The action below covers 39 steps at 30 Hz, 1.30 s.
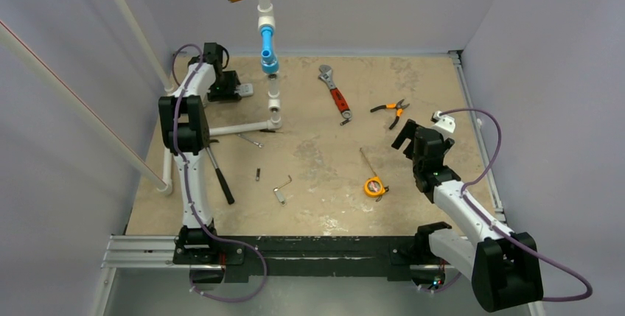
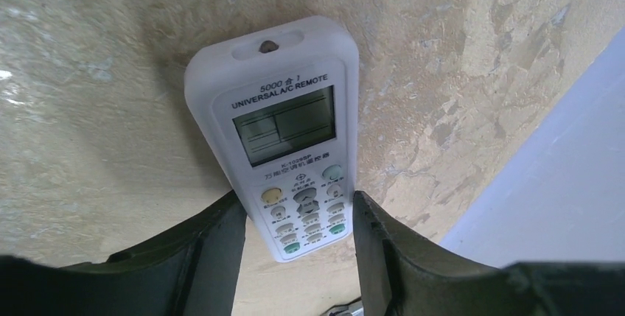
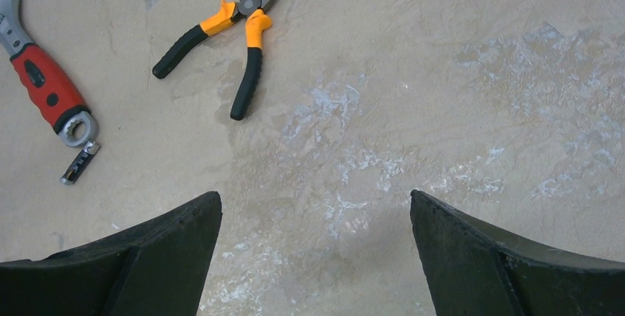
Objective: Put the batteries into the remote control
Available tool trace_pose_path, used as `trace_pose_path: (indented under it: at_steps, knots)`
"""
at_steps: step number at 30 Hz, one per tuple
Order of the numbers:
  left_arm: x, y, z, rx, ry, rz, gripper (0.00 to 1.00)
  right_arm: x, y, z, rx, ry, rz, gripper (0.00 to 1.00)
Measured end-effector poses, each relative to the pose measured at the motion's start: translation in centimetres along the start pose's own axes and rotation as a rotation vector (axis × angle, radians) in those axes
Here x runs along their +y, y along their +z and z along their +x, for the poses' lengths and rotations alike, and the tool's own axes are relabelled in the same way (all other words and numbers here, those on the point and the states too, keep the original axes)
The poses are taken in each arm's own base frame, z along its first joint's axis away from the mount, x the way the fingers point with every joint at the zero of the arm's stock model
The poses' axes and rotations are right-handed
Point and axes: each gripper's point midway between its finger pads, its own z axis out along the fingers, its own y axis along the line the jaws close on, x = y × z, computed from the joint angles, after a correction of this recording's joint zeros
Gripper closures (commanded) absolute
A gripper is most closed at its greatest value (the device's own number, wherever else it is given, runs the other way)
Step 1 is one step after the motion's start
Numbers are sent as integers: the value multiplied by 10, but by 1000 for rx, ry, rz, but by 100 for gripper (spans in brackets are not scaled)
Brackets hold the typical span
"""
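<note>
Over at the far left of the table [image 2: 88,110], the left gripper [image 2: 297,205] is reaching down onto the remote control [image 2: 276,110], which is face up with its display end tilted up off the mottled surface, its pale display and printed label showing. The two dark fingers [image 2: 221,250] are straddling its button end, one on each long side, and both are meeting the white edges, so the gripper is closing on the remote across its width; the display end is sticking out free beyond the fingertips. From above, this is happening near the white pipe assembly [image 1: 274,95]. On the other side, the right gripper [image 3: 315,197] is hanging over bare tabletop with its fingers [image 3: 169,257] spread wide apart, holding nothing and touching nothing. Beyond its tips the orange-and-black pliers [image 3: 236,29] are lying with handles splayed, and well to their left the red-handled wrench [image 3: 48,88] is resting beside a small metal piece [image 3: 79,163].
</note>
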Motion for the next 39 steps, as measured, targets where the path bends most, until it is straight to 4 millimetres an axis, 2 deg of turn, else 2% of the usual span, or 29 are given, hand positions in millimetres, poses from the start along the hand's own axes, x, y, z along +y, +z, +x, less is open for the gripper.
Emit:
trace_pose_path:
  at_steps: [7, 16, 20, 25, 31, 39]
  knots:
    - [-7, 3, 7, 65, -5, 43, 65, 0, 0, 1, 2, -1, 1, 2]
    - [-3, 1, 12, 144, 4, 107, 66, 0, 0, 1, 4, -1, -1, 3]
    - [6, -3, 15, 159, 38, 109, 67, 1, 0, 1, 5, -1, -3, 3]
    - [20, -9, 17, 170, 93, 110, 74, 2, 0, 2, 10, 0, -12, 3]
    - [40, -19, 15, 161, 219, 102, 75, 3, 1, 4, 18, 0, -13, 4]
    - [50, -32, 10, 130, 381, 134, 88, 5, 3, 10, 38, -1, -27, 4]
